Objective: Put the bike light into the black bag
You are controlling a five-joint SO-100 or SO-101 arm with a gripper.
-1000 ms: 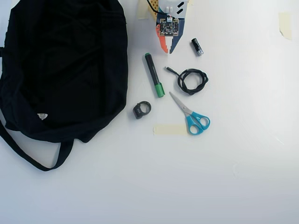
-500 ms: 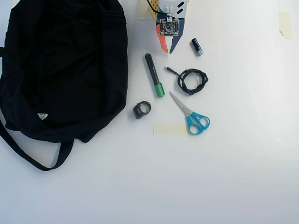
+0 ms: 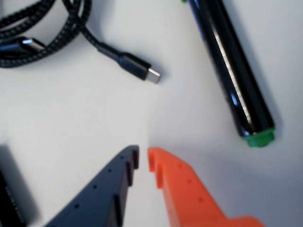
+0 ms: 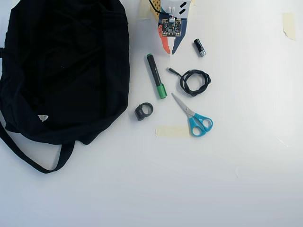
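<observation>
This looks like a desk or a work table in a home or a small hobby room. The table (image 4: 142, 189) is plain, white and smooth. Small bits of pale tape (image 4: 172, 131) are stuck on it, one near the middle and another (image 4: 289, 24) at the far right. Everyday things lie spread out on top: blue scissors (image 4: 195, 117), a green marker (image 4: 155, 75), a coiled black cable (image 4: 193, 81) and a big black bag (image 4: 66, 66) on the left. At the far edge sits a small robot arm (image 4: 171, 23) with a bare circuit board on top.
</observation>
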